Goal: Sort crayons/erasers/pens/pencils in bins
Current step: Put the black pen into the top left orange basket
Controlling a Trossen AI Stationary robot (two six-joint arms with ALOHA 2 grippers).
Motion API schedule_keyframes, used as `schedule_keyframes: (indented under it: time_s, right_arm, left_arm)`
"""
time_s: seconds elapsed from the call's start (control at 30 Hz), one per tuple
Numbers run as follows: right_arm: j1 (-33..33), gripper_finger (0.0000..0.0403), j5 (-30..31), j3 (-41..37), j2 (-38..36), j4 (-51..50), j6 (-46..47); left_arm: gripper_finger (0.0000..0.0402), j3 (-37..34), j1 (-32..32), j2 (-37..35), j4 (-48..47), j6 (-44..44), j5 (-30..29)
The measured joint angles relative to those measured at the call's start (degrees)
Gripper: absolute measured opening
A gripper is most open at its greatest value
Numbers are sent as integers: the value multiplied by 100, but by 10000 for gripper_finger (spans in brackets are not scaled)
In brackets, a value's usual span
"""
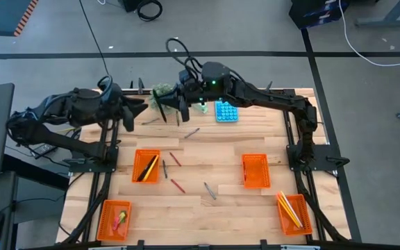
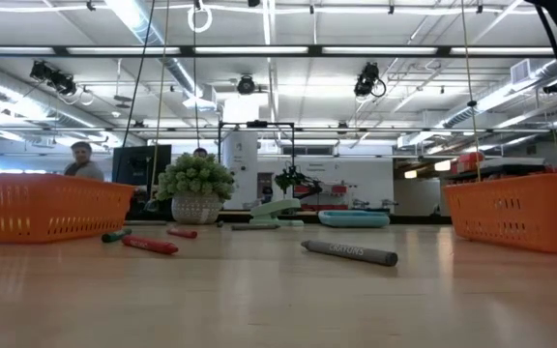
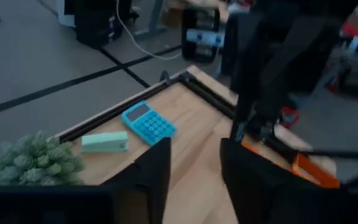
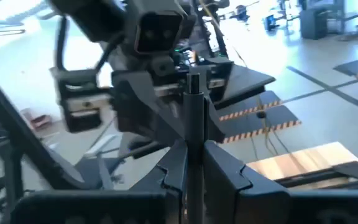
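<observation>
- At the far edge of the table, beside the potted plant point(image 1: 162, 92), we see a dark pen point(image 4: 194, 106) standing upright between the fingers of the right gripper point(image 4: 194, 149), which is clamped on it
- Just across from it we see the left gripper point(image 3: 194, 146); its two fingers stand apart with nothing between them
- On the bare wood nearer the middle, we find two red crayons point(image 1: 178, 185) lying loose, a grey stick point(image 1: 210, 190) close to them and another dark stick point(image 1: 192, 132) farther back
- From table height, one red crayon point(image 2: 149, 245) and the grey stick lie flat between two of the orange bins point(image 2: 46, 205)
- Around these, we count four bins: one on the left holds a black stick and a yellow one, the near left one holds small green and pink erasers point(image 1: 120, 220), and the near right one holds yellow and orange pencils point(image 1: 290, 210)
- What lies in the fourth bin point(image 1: 255, 170), right of the middle, we cannot tell
- Near the back edge, we note a blue calculator point(image 1: 226, 111) with a mint-green block point(image 3: 104, 142) beside it
- Beyond the table, a person point(image 2: 83, 159) shows in the room
</observation>
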Motion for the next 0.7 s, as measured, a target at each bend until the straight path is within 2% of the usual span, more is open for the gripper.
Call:
schedule_keyframes:
  time_s: [0.17, 0.3, 0.5, 0.7]
  right_arm:
    - [7, 51, 175, 0, 2, 146, 95]
    - [7, 51, 259, 0, 2, 423, 53]
    - [7, 51, 303, 0, 2, 594, 54]
    - [7, 51, 257, 0, 2, 583, 97]
  left_arm:
    - [198, 7, 0, 223, 529, 58, -54]
    - [218, 1, 0, 662, 536, 112, -104]
    - [223, -2, 0, 1168, 613, 79, -131]
    - [212, 0, 0, 1213, 947, 168, -135]
